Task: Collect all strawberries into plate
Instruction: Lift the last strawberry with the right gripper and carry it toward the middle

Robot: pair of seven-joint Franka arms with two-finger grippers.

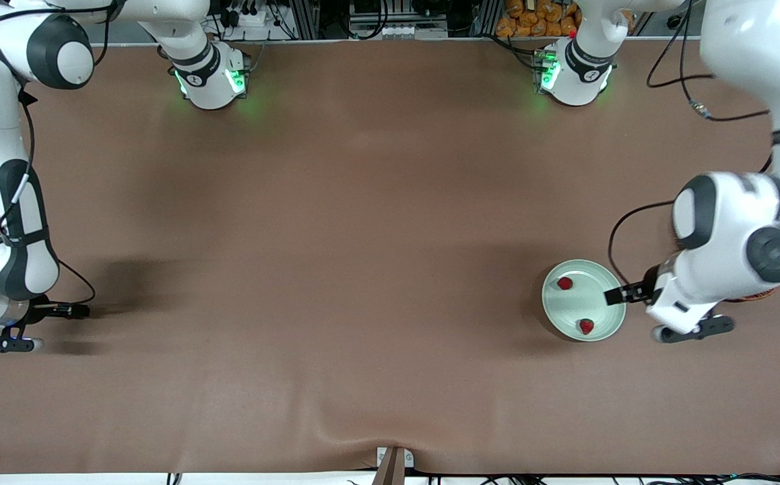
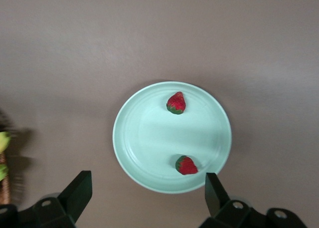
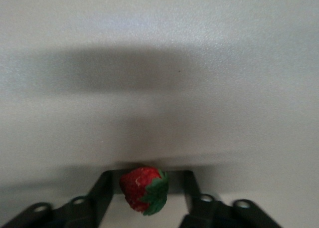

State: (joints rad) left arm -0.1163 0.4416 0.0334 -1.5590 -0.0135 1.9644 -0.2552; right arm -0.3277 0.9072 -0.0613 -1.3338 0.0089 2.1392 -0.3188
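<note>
The pale mint plate (image 1: 582,269) lies toward the left arm's end of the table and holds two strawberries (image 1: 565,283) (image 1: 586,327). They also show in the left wrist view (image 2: 176,103) (image 2: 186,165) on the plate (image 2: 149,138). My left gripper (image 1: 622,294) is open and empty over the plate's rim, as the left wrist view shows (image 2: 148,188). My right gripper (image 1: 77,311) is low at the right arm's end of the table. In the right wrist view (image 3: 148,175) its fingers stand on either side of the third strawberry (image 3: 142,188), with narrow gaps.
A brown wicker basket (image 1: 760,295) is mostly hidden under the left arm, beside the plate. Its edge shows in the left wrist view (image 2: 4,185) with something yellow-green (image 2: 3,140) in it. The brown table cloth (image 1: 363,236) is wrinkled near the front edge.
</note>
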